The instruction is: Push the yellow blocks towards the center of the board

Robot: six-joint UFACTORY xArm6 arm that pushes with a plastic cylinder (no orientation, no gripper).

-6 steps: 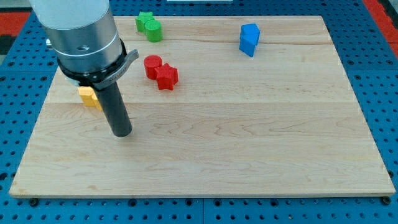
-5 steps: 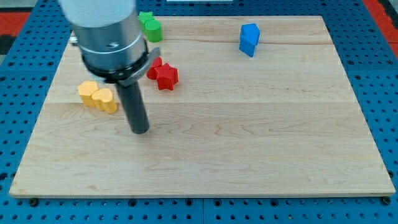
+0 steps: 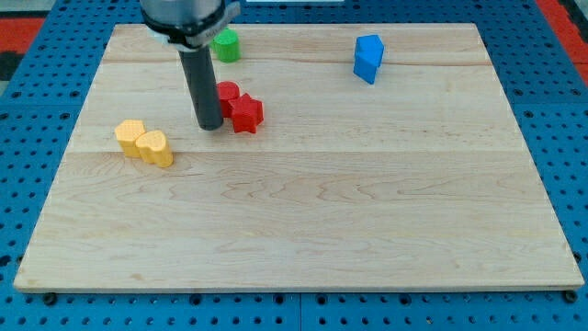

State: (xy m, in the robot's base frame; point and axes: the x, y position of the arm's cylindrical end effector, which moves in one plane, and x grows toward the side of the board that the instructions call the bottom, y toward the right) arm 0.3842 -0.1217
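Two yellow blocks [image 3: 144, 142] lie touching each other on the left part of the wooden board [image 3: 303, 211]. My tip [image 3: 209, 125] stands up and to the right of them, apart from them. It is just left of the red star block [image 3: 245, 113] and the red cylinder [image 3: 227, 94], close to or touching them.
A green block [image 3: 225, 43] sits near the board's top edge, partly hidden behind the rod. A blue block [image 3: 368, 57] is at the upper right. The board lies on a blue perforated table [image 3: 574, 138].
My tip moved up and to the right, away from the yellow blocks, and now stands beside the red blocks. The yellow blocks, partly hidden before, are fully in view.
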